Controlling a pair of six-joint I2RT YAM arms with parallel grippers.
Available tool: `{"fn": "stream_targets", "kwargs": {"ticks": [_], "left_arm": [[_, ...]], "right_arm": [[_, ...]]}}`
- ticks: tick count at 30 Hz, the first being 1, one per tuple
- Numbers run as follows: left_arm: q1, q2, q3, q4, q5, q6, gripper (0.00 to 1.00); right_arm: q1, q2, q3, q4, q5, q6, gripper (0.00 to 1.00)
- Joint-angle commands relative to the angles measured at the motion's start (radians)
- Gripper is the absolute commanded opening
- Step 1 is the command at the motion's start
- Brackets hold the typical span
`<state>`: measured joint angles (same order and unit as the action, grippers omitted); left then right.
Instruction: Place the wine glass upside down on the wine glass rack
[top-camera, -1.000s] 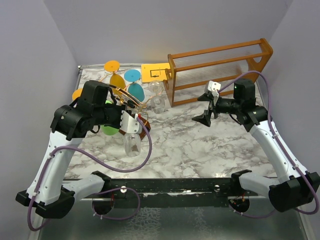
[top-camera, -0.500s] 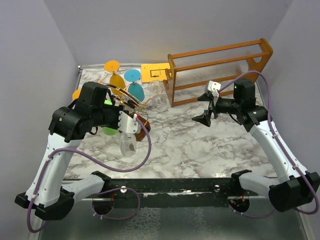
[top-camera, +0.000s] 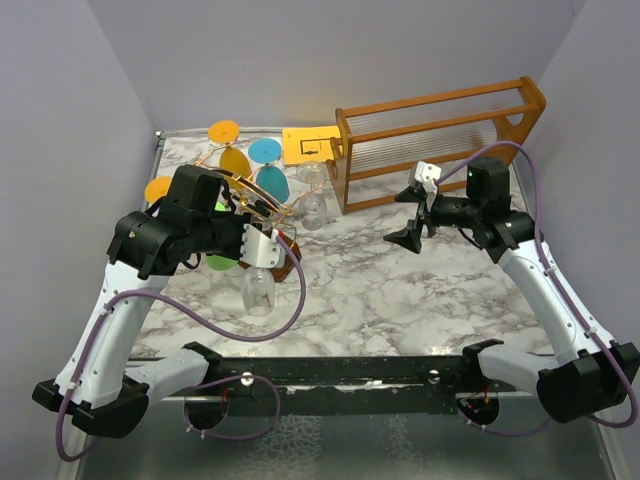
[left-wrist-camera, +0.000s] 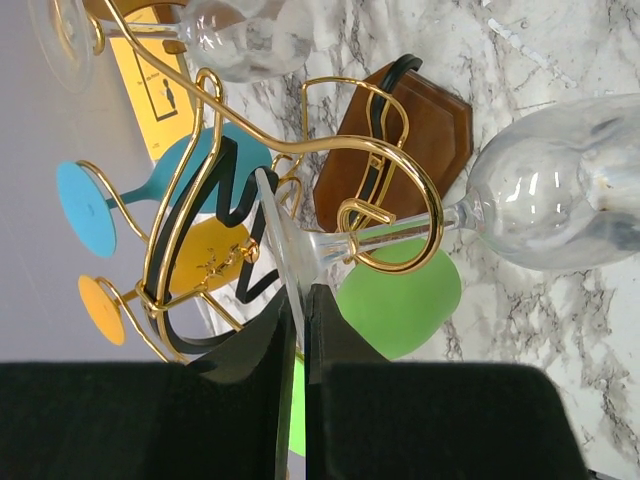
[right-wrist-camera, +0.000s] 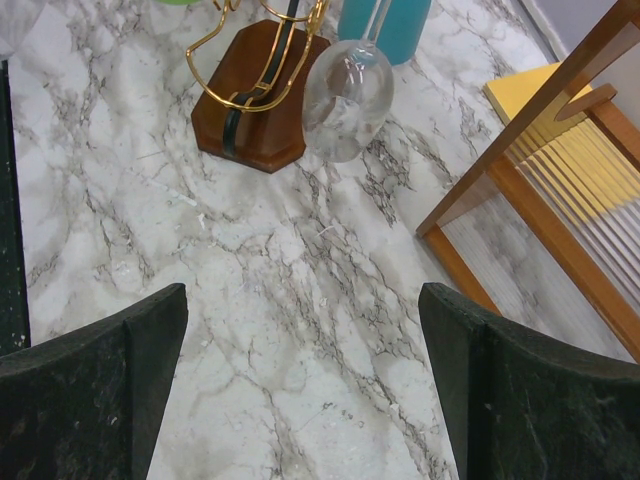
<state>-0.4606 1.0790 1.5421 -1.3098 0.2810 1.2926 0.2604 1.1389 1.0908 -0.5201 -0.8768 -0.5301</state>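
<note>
My left gripper (top-camera: 262, 243) (left-wrist-camera: 297, 300) is shut on the foot of a clear wine glass (top-camera: 258, 290) (left-wrist-camera: 560, 200), which hangs bowl down. Its stem lies inside a gold wire curl (left-wrist-camera: 400, 215) of the wine glass rack (top-camera: 250, 195) (left-wrist-camera: 300, 150), a stand of gold wire arms with a black curved piece on a dark brown wooden base (left-wrist-camera: 410, 140) (right-wrist-camera: 255, 100). Another clear glass (top-camera: 313, 205) (right-wrist-camera: 348, 98) hangs on the rack's right side. My right gripper (top-camera: 412, 215) (right-wrist-camera: 300, 390) is open and empty above bare marble.
Coloured glasses hang on the rack: green (left-wrist-camera: 400, 300), teal (top-camera: 265, 152), orange (top-camera: 224, 131), yellow (top-camera: 235, 162). A large orange-brown wooden frame with clear rods (top-camera: 440, 130) stands at the back right. A yellow card (top-camera: 305, 145) lies behind the rack.
My left gripper has shifted slightly with the clear glass; its bowl moved a little left and back, then down. The right arm has not moved.
</note>
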Motion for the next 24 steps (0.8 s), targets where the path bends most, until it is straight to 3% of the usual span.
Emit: {"fn": "stream_targets", "kwargs": {"ticks": [1, 24], "left_arm": [[-0.006, 0.0, -0.011, 0.002, 0.04, -0.001, 0.08], [-0.011, -0.004, -0.016, -0.065, 0.053, 0.016, 0.35]], "right_arm": [[-0.003, 0.008, -0.005, 0.007, 0.002, -0.014, 0.98], [-0.003, 0.015, 0.0, 0.002, 0.007, -0.016, 0.98]]}}
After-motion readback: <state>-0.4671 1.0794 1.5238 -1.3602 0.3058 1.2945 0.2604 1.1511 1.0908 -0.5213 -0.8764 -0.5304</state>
